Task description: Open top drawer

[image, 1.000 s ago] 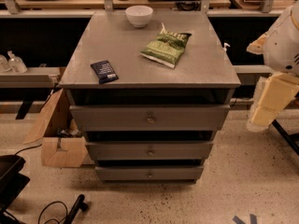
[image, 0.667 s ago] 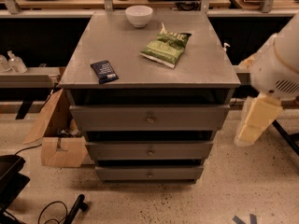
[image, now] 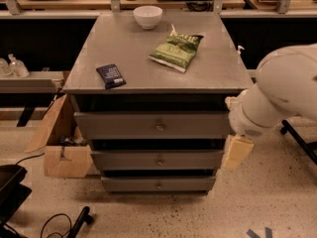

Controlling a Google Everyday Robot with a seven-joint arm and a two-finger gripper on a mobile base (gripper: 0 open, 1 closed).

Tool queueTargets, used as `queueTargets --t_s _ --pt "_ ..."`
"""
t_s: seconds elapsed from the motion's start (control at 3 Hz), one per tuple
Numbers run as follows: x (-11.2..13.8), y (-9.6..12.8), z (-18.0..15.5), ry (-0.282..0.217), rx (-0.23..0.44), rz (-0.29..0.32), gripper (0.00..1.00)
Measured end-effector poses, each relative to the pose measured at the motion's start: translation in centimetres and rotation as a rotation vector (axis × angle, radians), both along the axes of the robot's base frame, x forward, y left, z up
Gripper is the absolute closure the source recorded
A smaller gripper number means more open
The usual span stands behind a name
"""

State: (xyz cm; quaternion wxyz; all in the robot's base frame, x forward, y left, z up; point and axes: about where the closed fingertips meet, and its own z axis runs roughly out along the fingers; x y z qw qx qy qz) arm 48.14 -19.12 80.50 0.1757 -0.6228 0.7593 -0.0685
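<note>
The gripper (image: 237, 152) hangs low at the right front corner of the cabinet, beside the top drawer front and about level with it. Whether it is apart or together cannot be told. It stands well to the right of the knob (image: 160, 128), so it probably must move left before any pull. A cardboard box (image: 62, 155) stands at the cabinet's left side, outside the drawer's path. The top drawer sits directly under the cabinet top (image: 143, 58) and appears fully shut. On top lie a dark packet (image: 111, 76), a green bag (image: 177, 50) and, farthest, a white bowl (image: 147, 16); none obstructs the drawer.
</note>
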Motion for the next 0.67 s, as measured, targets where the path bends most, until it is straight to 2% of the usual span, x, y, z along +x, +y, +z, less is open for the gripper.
queueTargets --t_s 0.33,0.67 --pt "3.1 1.3 -3.7 -0.062 0.006 0.053 0.00" --pt "4.7 2.7 -6.6 -0.082 -0.004 0.089 0.00"
